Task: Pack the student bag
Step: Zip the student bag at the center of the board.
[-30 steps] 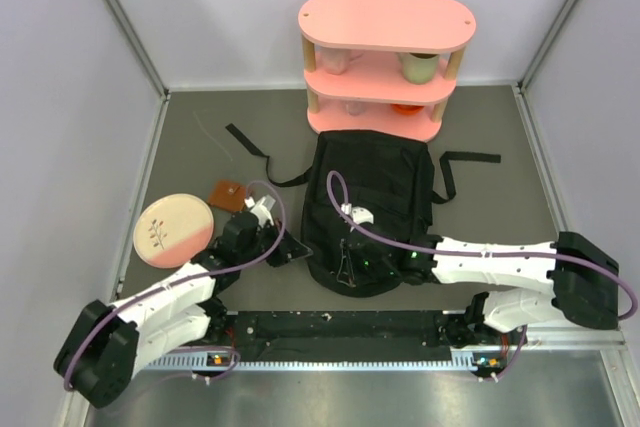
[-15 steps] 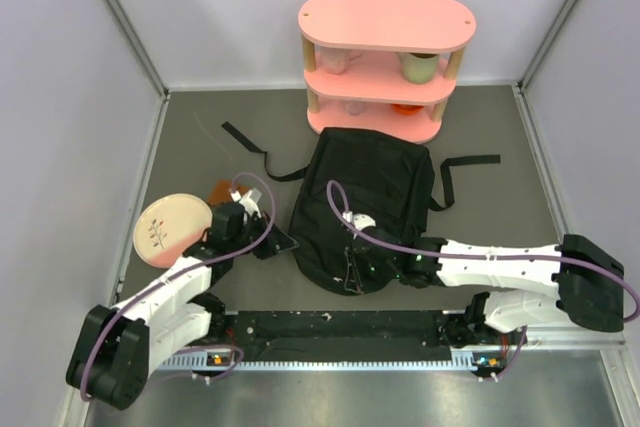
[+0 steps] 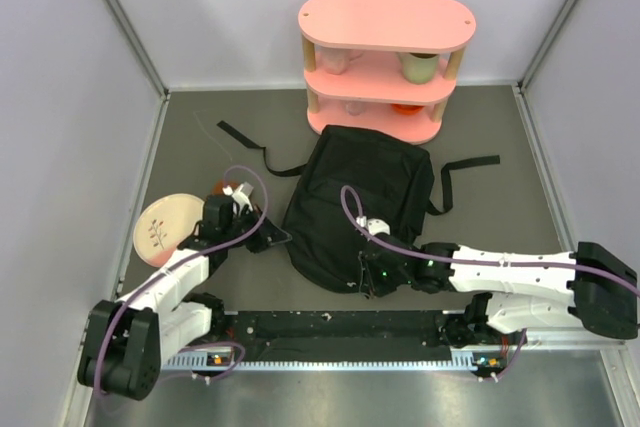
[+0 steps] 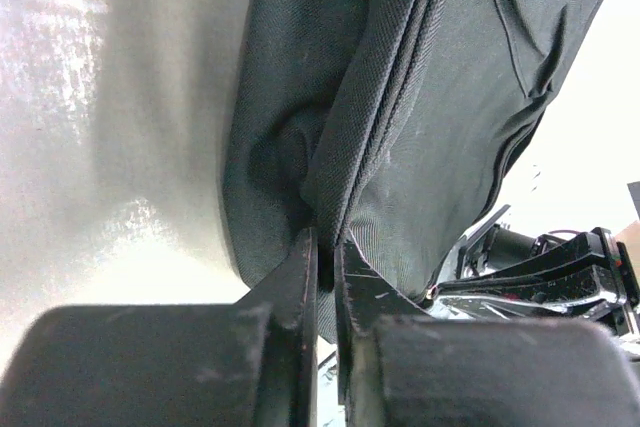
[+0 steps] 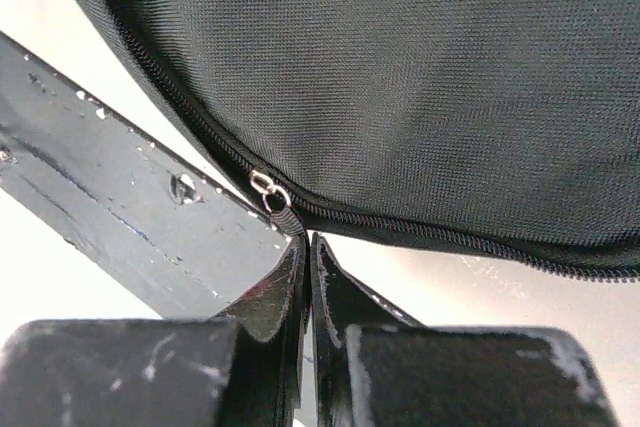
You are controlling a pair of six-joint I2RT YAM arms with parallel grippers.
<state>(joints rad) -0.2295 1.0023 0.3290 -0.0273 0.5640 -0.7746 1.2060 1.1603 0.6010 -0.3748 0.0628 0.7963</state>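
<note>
The backpack (image 3: 365, 187) lies flat in the middle of the grey surface (image 3: 500, 127), its far end just in front of the pink shelf (image 3: 385, 22). Its straps (image 3: 250, 147) trail out to either side.

The left arm (image 3: 165, 282) reaches to the bag's left edge. In the left wrist view its jaws are clenched on a fold of the black fabric (image 4: 330, 177) — the cloth bunches up right where the tips meet.

The right arm (image 3: 500, 267) stretches to the bag's near edge. Its jaws are pinched together on the zipper pull (image 5: 283, 209), which hangs from the zipper (image 5: 450, 237) running along the bag's rim. A black rail (image 5: 120, 207) flecked with white lies just beside.

A pink-and-cream plate (image 3: 160, 230) with a sprig drawn on it sits left of the left wrist. Something small and orange-brown (image 3: 218, 188) shows just behind that wrist — mostly hidden, so I cannot say what it is. A greenish cup (image 3: 420, 67) stands on the shelf's middle level.
</note>
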